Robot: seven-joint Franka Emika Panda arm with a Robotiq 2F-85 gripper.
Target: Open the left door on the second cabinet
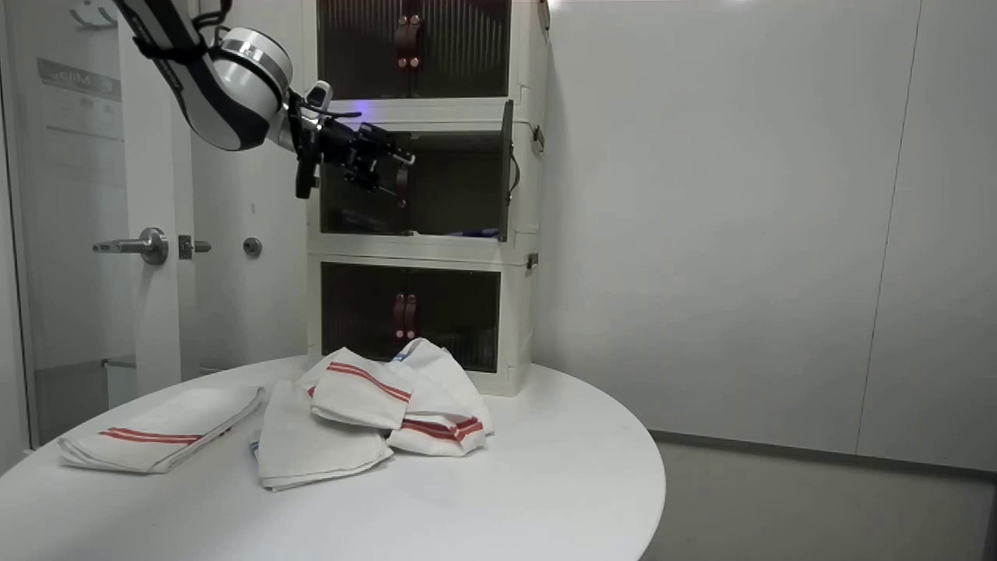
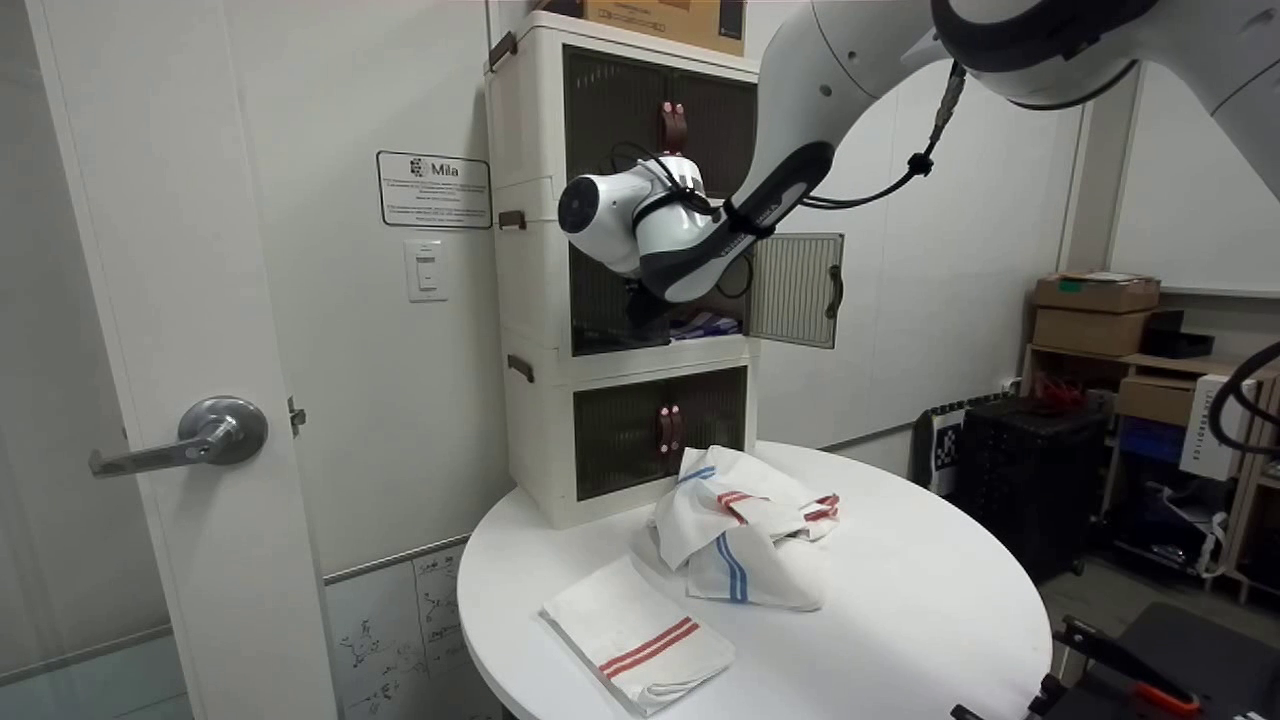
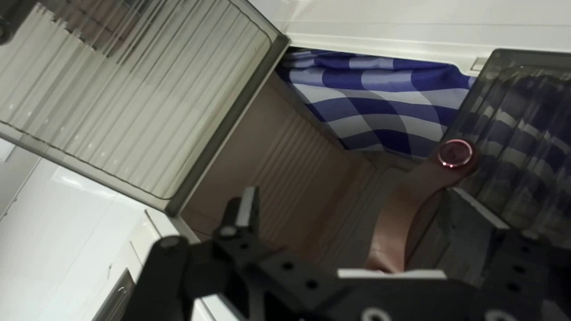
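The second cabinet (image 1: 467, 248) is the middle white-framed unit of the stack; it also shows in an exterior view (image 2: 527, 280). Its left door (image 1: 343, 210) is closed, a dark see-through ribbed pane; it shows at the right of the wrist view (image 3: 526, 116). A brown strap handle (image 3: 392, 223) is on its edge. My gripper (image 3: 351, 191) is open in front of it. The strap appears between the fingers, nearer the right-hand finger; whether they touch, I cannot tell. In an exterior view the gripper (image 1: 401, 176) is at the left door's handle. In the other exterior view the arm mostly hides it.
The right-hand door (image 2: 795, 290) stands swung wide open (image 3: 169, 89). A blue checkered cloth (image 3: 379, 98) lies inside. Like closed cabinets are above (image 1: 459, 47) and below (image 1: 459, 312). Striped white towels (image 1: 366, 405) lie on the round table (image 1: 561, 483) in front.
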